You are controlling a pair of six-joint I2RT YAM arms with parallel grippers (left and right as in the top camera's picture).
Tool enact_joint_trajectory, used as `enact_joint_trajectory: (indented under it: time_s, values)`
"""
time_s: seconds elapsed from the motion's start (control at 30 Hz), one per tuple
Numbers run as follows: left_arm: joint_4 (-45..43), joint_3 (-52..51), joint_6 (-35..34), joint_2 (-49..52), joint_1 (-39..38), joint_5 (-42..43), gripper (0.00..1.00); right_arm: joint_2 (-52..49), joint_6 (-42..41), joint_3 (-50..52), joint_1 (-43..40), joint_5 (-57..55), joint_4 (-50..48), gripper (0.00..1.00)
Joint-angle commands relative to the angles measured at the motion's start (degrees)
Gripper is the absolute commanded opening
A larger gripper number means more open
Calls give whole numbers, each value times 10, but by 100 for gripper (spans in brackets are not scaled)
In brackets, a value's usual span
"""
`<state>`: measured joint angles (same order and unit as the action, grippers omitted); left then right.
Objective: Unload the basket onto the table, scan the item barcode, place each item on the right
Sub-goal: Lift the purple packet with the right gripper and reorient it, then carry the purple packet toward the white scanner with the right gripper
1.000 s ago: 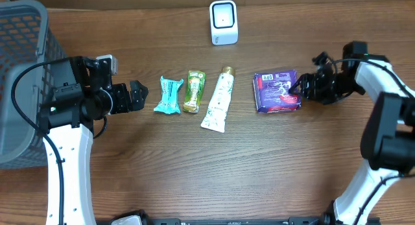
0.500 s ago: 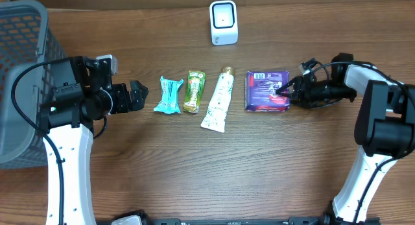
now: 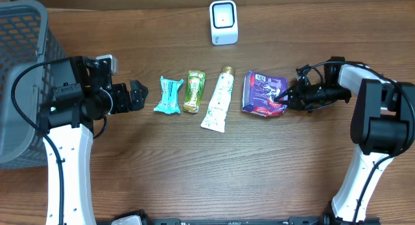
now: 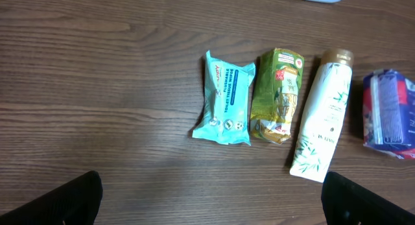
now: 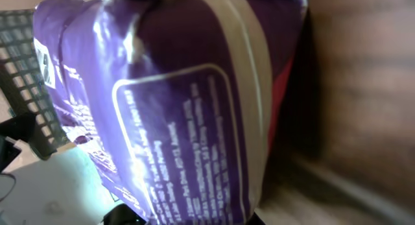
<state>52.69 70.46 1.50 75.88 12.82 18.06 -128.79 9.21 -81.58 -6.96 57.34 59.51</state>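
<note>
The right gripper [image 3: 286,95] is pinching the right-hand edge of the purple pack [image 3: 262,92], its jaws nearly together on the wrapper. The pack is sitting nearer the robot than the scanner [image 3: 224,22] and a little to the scanner's right. It is tilting rather than lying flat on the bench [image 3: 194,166]. From above it is looking close to square, so no long axis is standing out. The arm is reaching it along the left-right line, so the pack is lying directly to the left of the fingers.

In the right wrist view the pack is filling the frame, showing a boxed panel of small print. I cannot make out a barcode there.

The left gripper [image 3: 139,95] is hanging wide open and holding nothing, well to the scanner's left and apart from every item. The tube [image 3: 219,98] is lying almost straight in front of the scanner, just beside the pack.

The right arm is clearly the nearer one, and it seems to be doing the pick-up step. The coming move probably calls for carrying the pack away from the robot and leftward, toward the scanner's face. The printed side will likely need turning to meet the scanner.
</note>
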Motion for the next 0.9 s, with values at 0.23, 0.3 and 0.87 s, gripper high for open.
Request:
enact_joint_trajectory:
  time_s: [0.23, 0.3, 0.87]
  values:
    - [0, 8, 7, -5, -1, 9, 100, 287, -48, -23, 52, -161, 11, 4]
    - [0, 8, 7, -5, -1, 9, 100, 341, -48, -23, 80, -200, 2, 4]
    - [0, 8, 7, -5, -1, 9, 100, 510, -50, -23, 198, -243, -57, 4]
